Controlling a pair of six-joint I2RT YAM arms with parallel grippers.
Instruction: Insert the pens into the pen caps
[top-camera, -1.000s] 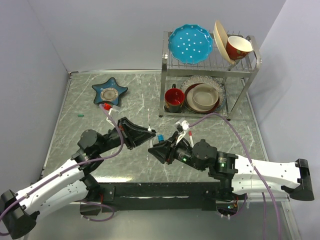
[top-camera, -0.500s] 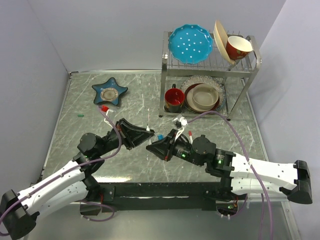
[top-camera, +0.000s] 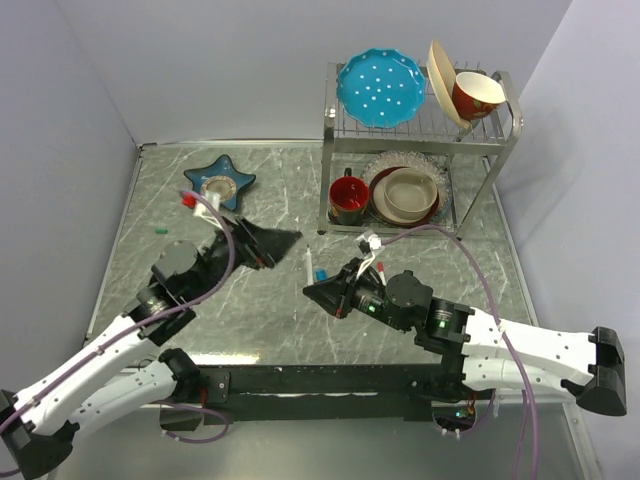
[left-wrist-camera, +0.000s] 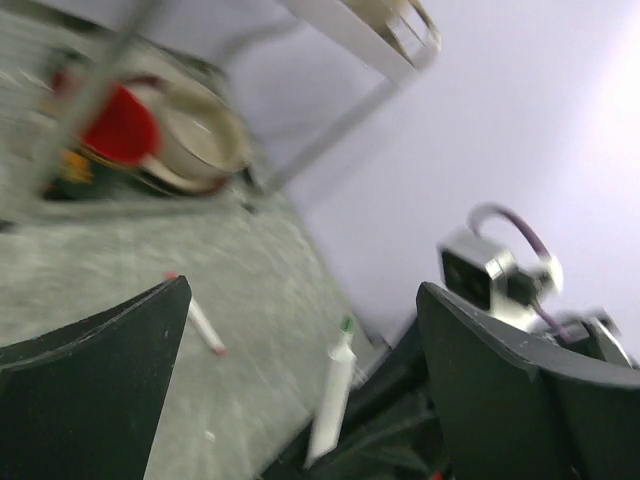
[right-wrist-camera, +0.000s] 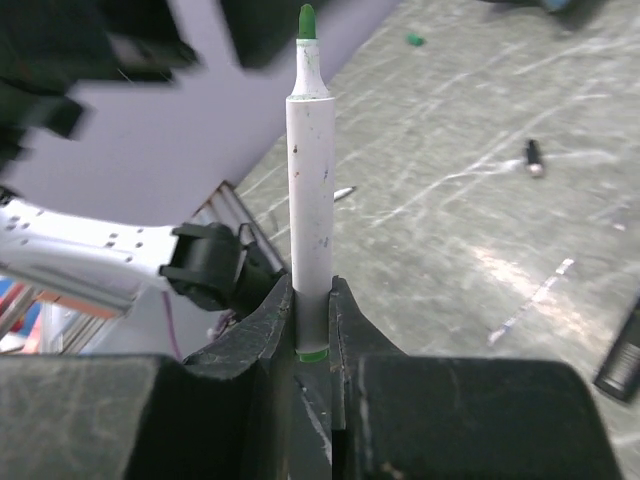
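My right gripper (right-wrist-camera: 312, 285) is shut on the lower end of a white pen (right-wrist-camera: 311, 200) with a green tip, which stands straight up between its fingers. From above, the right gripper (top-camera: 313, 288) is at the table's middle, with that pen (top-camera: 307, 266) sticking out toward the back. A bright blue cap (top-camera: 320, 273) lies just beside it. My left gripper (top-camera: 280, 247) is wide open and holds nothing, a short way left of the pen. In the left wrist view its jaws (left-wrist-camera: 305, 290) frame the pen (left-wrist-camera: 335, 395) and a red-tipped pen (left-wrist-camera: 200, 322) on the table. A teal cap (top-camera: 160, 231) lies far left.
A blue star-shaped dish (top-camera: 218, 183) sits at the back left. A two-tier metal dish rack (top-camera: 420, 140) with plates, bowls and a red mug fills the back right. A short black piece (right-wrist-camera: 533, 155) and a thin stick (right-wrist-camera: 530, 300) lie on the marble table (top-camera: 260, 310).
The left gripper has opened and drawn back to the left, away from the right gripper. The right gripper keeps the white pen and has shifted slightly.
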